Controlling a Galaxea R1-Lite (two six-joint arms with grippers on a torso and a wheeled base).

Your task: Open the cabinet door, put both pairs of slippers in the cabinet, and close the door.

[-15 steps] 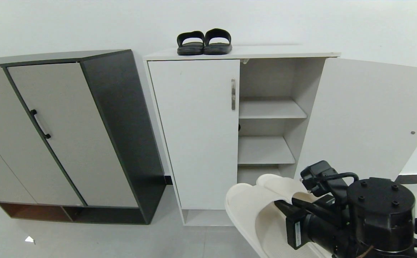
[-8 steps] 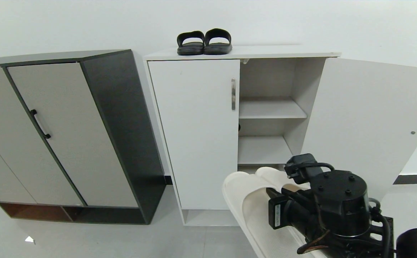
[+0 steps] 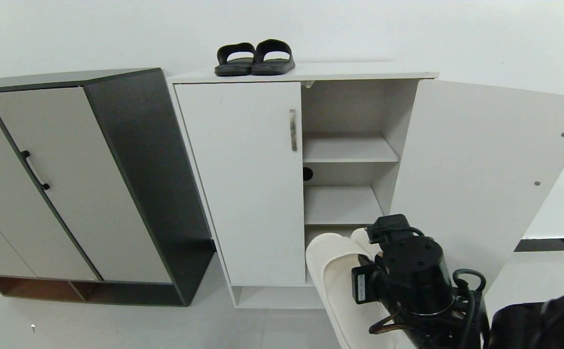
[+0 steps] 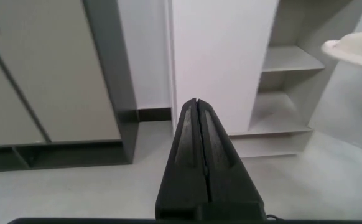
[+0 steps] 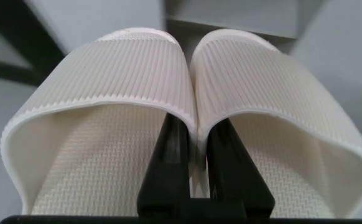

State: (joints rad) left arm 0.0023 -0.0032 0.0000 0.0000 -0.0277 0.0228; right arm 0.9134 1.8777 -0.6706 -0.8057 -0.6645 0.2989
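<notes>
Cream ribbed rubber slippers (image 3: 333, 274) are clamped by the right gripper (image 5: 196, 134); level entry at 12 o'clock into the open white wooden cabinet (image 3: 243, 184) is advised; the left gripper (image 4: 197, 118) is closed, empty.

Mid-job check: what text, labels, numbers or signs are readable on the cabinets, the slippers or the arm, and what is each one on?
No text is legible in any view.
white sticker on the black wrist unit: print too small to read.
white cabinet, dark cabinet, black slippers, white slippers: no markings seen.
</notes>
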